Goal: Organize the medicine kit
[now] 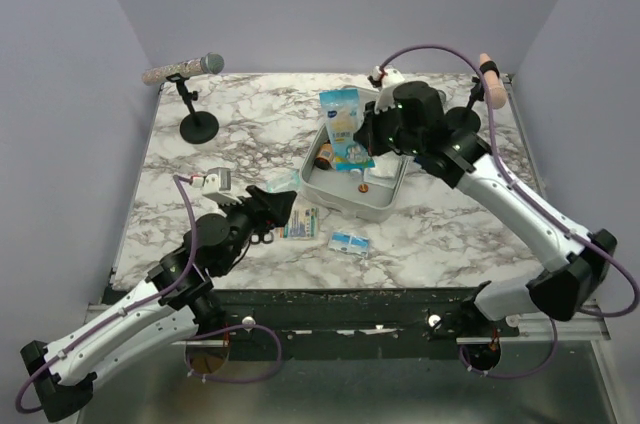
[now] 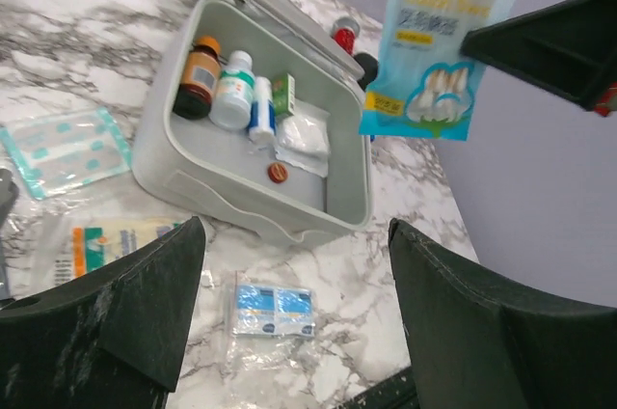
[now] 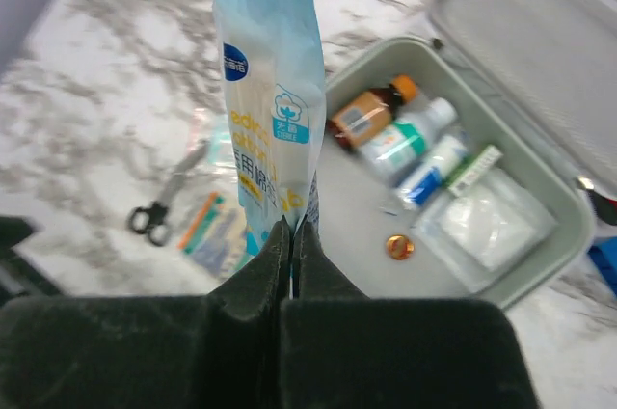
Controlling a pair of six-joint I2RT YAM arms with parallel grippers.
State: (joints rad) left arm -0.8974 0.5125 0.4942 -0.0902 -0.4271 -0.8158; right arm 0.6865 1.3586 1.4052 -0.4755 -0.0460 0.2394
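The medicine kit (image 1: 345,206) lies open at the table's middle, its lid (image 3: 540,42) folded back. Inside, in the left wrist view, are a brown bottle (image 2: 198,76), a white bottle (image 2: 231,91), a tube, a green box, a gauze pack (image 2: 304,137) and a small copper disc (image 2: 278,172). My right gripper (image 1: 365,139) (image 3: 292,231) is shut on the right edge of a blue cotton-swab bag (image 1: 345,129) (image 3: 265,91) and holds it above the kit's left part. My left gripper (image 1: 280,206) (image 2: 297,226) is open and empty, left of the kit (image 2: 193,187).
A blue sachet packet (image 1: 348,241) (image 2: 275,311) lies in front of the kit. Plaster packs (image 1: 300,222) (image 2: 67,149) and black scissors (image 1: 262,236) (image 3: 154,211) lie to its left. A microphone stand (image 1: 198,124) is at the back left. A red cylinder (image 2: 345,38) stands behind the kit.
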